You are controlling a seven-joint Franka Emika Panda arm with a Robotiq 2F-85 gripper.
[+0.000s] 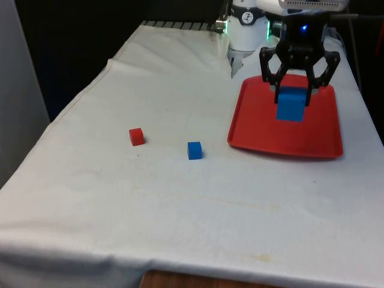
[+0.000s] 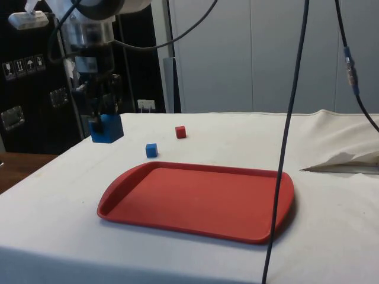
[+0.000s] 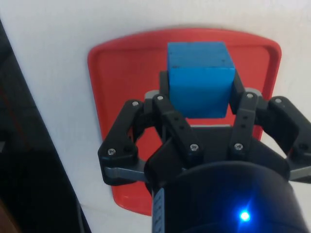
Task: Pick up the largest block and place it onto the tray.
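**Wrist view: big blue block held above the tray, release still to come**

Wrist view gives you the clearest read: the gripper (image 3: 200, 104) has its fingers (image 3: 165, 92) closed against two opposite sides of the large blue block (image 3: 199, 77), and the red tray (image 3: 104, 97) lies directly beneath it. The block sits squarely between the fingers, with most of its body standing clear beyond the fingertips.

From the front view you can see the same large blue block (image 1: 291, 103) hanging in the gripper (image 1: 291, 90) over the red tray (image 1: 282, 141), toward the tray's near edge. It looks lifted clear of the tray floor, not resting on it. The side view agrees: the block (image 2: 106, 128) is carried above the bench (image 2: 249, 136), at the left end of the tray (image 2: 195, 204) as that camera sees it.

Two smaller cubes remain on the bench, well apart from the tray: a small blue cube (image 1: 194, 150), the nearer one to the tray, and a small red cube (image 1: 137, 136) beyond it, farther from the tray.

By my judgement you are most of the way through. The pick is done, the right block has been chosen, and the carry has brought it over the tray. What is left is to lower it to the tray floor, open the fingers, and withdraw upward.
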